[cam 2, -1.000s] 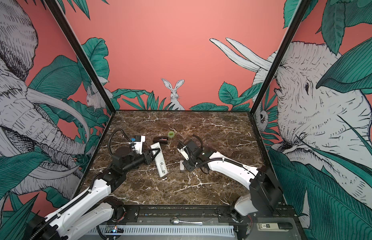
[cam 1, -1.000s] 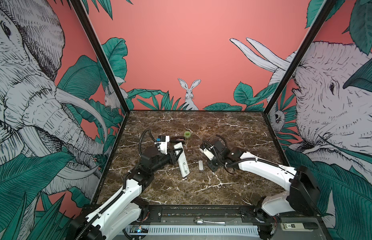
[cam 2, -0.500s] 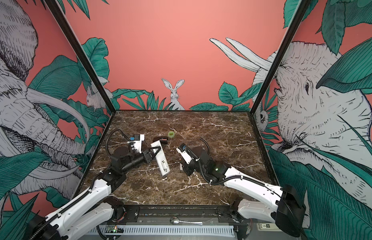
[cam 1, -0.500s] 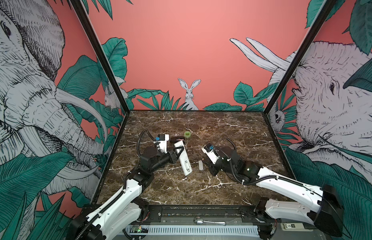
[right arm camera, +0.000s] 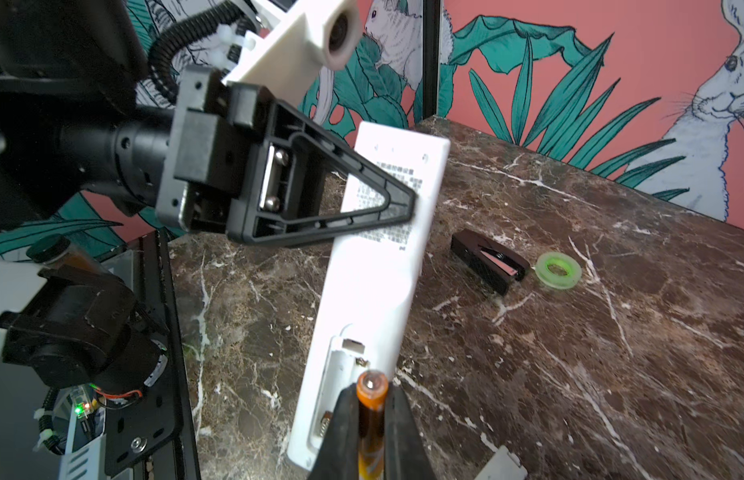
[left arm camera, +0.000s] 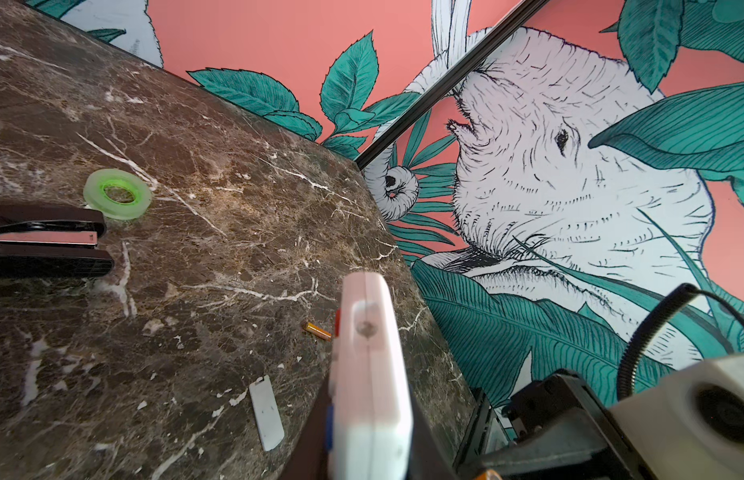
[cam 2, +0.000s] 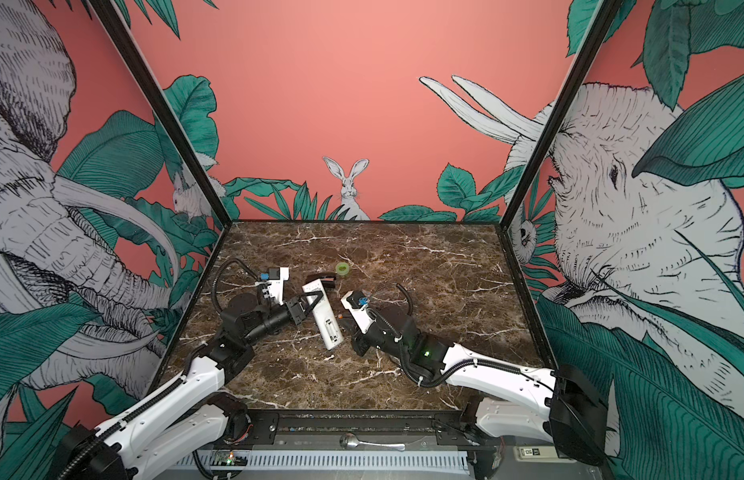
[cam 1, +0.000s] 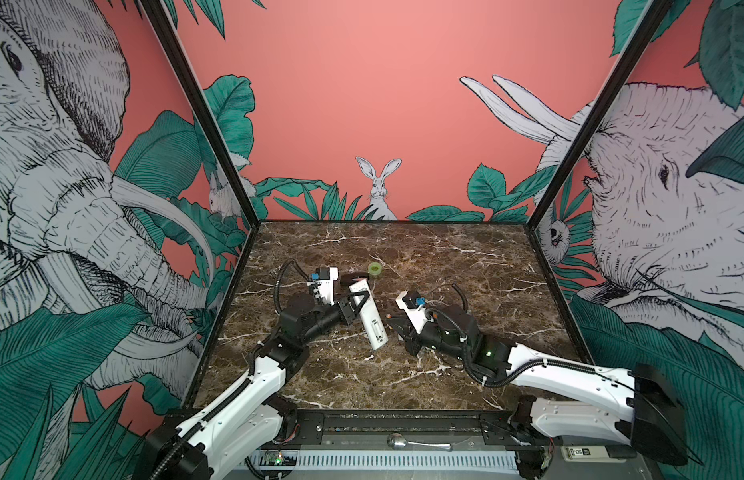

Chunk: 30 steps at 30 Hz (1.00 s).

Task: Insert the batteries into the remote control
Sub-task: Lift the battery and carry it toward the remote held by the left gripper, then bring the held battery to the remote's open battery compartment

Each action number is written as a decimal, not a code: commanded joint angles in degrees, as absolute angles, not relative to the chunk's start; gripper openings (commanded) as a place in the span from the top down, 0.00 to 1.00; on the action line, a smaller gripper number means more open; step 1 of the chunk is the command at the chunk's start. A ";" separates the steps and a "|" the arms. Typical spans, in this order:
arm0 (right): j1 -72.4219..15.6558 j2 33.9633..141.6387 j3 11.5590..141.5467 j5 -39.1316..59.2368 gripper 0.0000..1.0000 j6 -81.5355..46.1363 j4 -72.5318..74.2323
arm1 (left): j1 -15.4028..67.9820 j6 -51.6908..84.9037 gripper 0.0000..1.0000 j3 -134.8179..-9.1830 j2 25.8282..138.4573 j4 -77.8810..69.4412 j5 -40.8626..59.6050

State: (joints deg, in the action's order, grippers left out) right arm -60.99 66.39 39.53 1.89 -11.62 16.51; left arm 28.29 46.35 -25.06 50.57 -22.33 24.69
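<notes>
The right pincer [right arm camera: 372, 419] is shut tight on one orange battery [right arm camera: 372, 395], and the battery's shiny end points at the open battery slot [right arm camera: 339, 378] in the near end of the remote control [right arm camera: 382, 266]. The remote control is back up near the middle of the table [cam 1: 465, 257], its long body running from about 5 o'clock up to 11 o'clock in both top views. Further up, the left pincer [cam 1: 363, 297] is clamped on the remote control and holds it tilted. I think the battery could go in crooked and jam on the slot's edge. It could also slip out of the thin grip and roll off. A hard push may twist the remote control, because it is held only at one spot far from the slot. The other battery [left arm camera: 318, 331] lies loose on the table at 3 o'clock from the remote control, and a bump could send it rolling. The white cover [left arm camera: 267, 411] lies close by. At 12 o'clock sit a black stapler [right arm camera: 488, 262] and a green tape roll [right arm camera: 558, 270]
</notes>
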 commanded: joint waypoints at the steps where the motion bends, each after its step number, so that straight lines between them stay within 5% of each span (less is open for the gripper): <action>1: -61.78 67.65 39.36 0.13 0.99 -12.76 23.90 | 27.96 47.34 1.00 -24.71 50.08 -25.14 25.52; 30: -63.13 72.62 39.46 0.04 1.00 -15.47 27.41 | 27.99 49.53 1.00 -22.76 49.35 -29.40 24.96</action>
